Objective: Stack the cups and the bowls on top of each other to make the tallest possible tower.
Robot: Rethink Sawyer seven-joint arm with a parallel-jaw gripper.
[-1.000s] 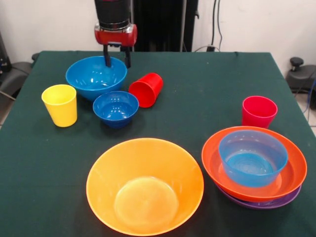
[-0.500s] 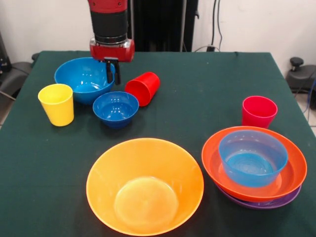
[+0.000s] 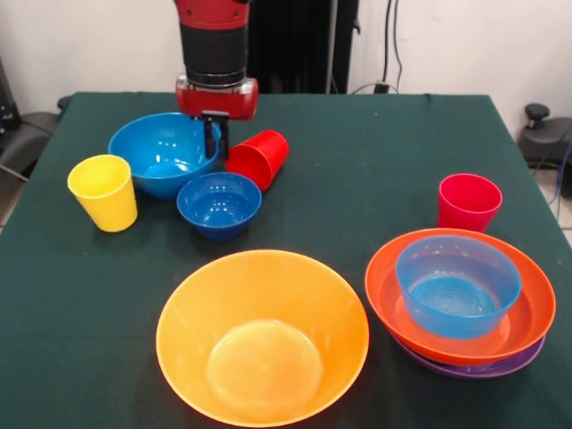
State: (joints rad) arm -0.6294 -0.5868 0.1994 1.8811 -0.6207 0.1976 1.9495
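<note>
The arm's top is cut off. The pincer [image 3: 215, 136] is clamped on the big blue bowl's [image 3: 161, 152] rim, tipped red cup [image 3: 259, 159] beside it, small blue bowl [image 3: 219, 204] just below; tower [image 3: 460, 299] well apart.

The pincer [image 3: 215, 136] pinches the right rim of the big blue bowl [image 3: 164, 153], beside the tipped red cup [image 3: 260, 158]. A yellow cup [image 3: 105, 191], a small blue bowl [image 3: 219, 204] and an orange bowl [image 3: 262, 336] stand on the green counter [image 3: 375, 152].
</note>
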